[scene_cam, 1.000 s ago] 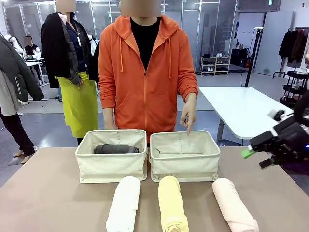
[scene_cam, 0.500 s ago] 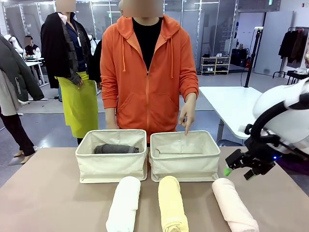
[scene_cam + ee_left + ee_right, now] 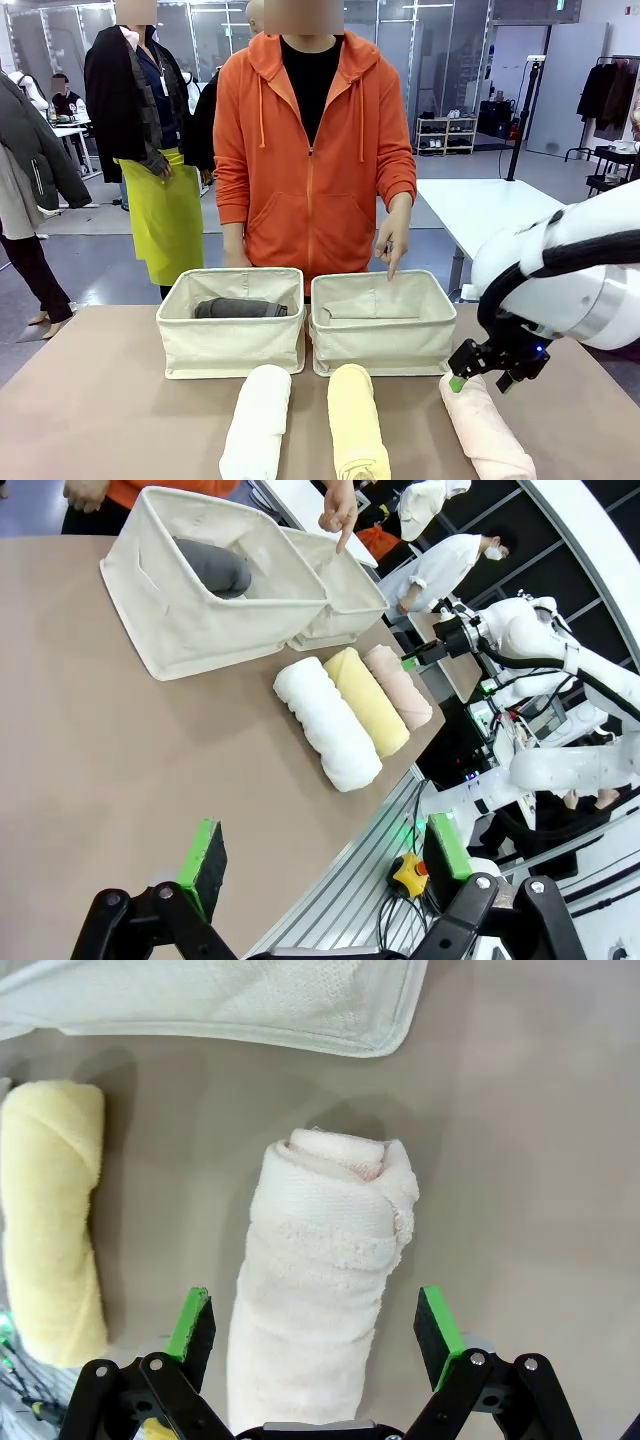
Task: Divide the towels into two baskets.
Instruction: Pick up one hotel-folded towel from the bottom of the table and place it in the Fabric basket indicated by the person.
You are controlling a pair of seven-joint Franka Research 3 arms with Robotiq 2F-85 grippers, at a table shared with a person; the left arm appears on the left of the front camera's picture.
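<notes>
Pink towel (image 3: 320,1290) lies on the tabletop (image 3: 100,400) just before the right basket (image 3: 385,345); the right claw (image 3: 315,1322), jaws wide, straddles it without contact. Yellow towel (image 3: 357,420) and white towel (image 3: 257,420) lie farther left. Left claw (image 3: 325,862): wide, empty. Beside that basket, the left basket (image 3: 230,345) holds the grey towel (image 3: 240,308); a person's hand (image 3: 392,240) points into the right basket.

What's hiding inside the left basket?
A dark grey rolled towel lies inside the left basket. The basket's front wall covers the towel's underside and the basket's floor, so anything lower down can't be seen.
</notes>
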